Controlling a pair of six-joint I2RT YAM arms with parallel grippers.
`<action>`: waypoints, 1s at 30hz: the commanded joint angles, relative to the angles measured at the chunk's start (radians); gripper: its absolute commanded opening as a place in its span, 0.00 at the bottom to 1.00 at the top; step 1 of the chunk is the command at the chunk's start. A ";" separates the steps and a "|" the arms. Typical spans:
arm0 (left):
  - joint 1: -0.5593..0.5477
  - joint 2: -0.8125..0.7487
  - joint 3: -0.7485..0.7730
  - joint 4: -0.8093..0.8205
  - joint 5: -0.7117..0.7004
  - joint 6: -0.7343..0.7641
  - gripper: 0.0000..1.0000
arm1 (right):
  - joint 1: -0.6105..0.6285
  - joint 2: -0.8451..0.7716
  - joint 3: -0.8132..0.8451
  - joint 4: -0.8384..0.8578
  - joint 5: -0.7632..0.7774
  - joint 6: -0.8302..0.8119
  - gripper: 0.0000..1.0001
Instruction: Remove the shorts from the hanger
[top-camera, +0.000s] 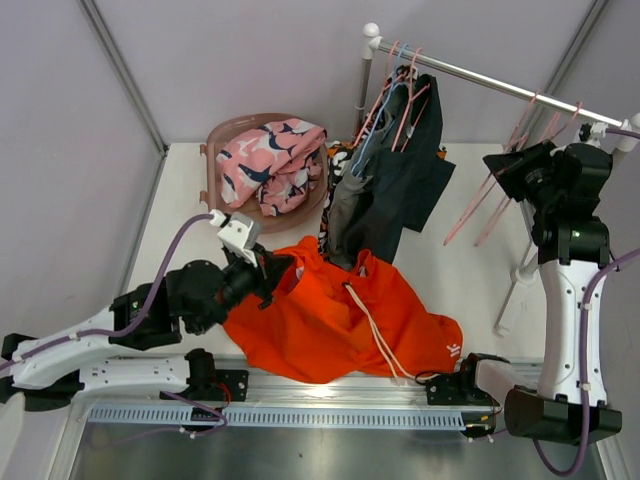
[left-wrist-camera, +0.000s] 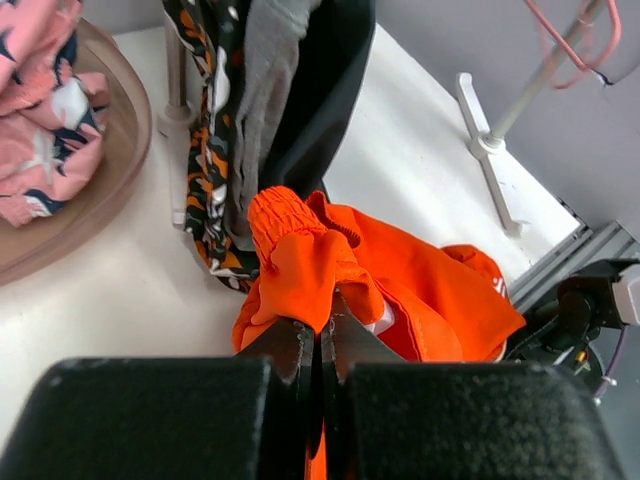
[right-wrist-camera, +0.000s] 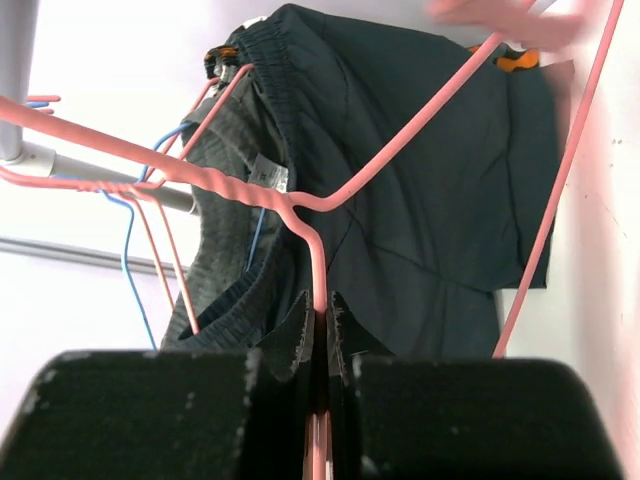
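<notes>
now, left gripper (left-wrist-camera: 320, 338) pinching orange shorts (left-wrist-camera: 420, 290), right gripper (right-wrist-camera: 320, 322) clamping hanger (right-wrist-camera: 318, 250)

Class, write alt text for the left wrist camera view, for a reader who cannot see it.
The left end effector, shut, pinches a bunched fold of the orange shorts held up above the white table. Behind them hang blotch-patterned shorts, grey shorts and dark shorts; pink shorts sit in a brown basket at upper left.
</notes>
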 joint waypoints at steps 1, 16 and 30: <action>-0.002 0.008 0.097 0.011 -0.081 0.066 0.00 | -0.006 -0.035 -0.003 0.000 -0.031 -0.005 0.05; 0.382 0.289 0.800 0.074 -0.154 0.583 0.00 | -0.006 -0.195 0.121 -0.157 -0.019 -0.134 0.99; 0.999 1.039 1.533 0.371 0.294 0.269 0.00 | 0.066 -0.422 -0.219 -0.008 -0.254 -0.045 0.99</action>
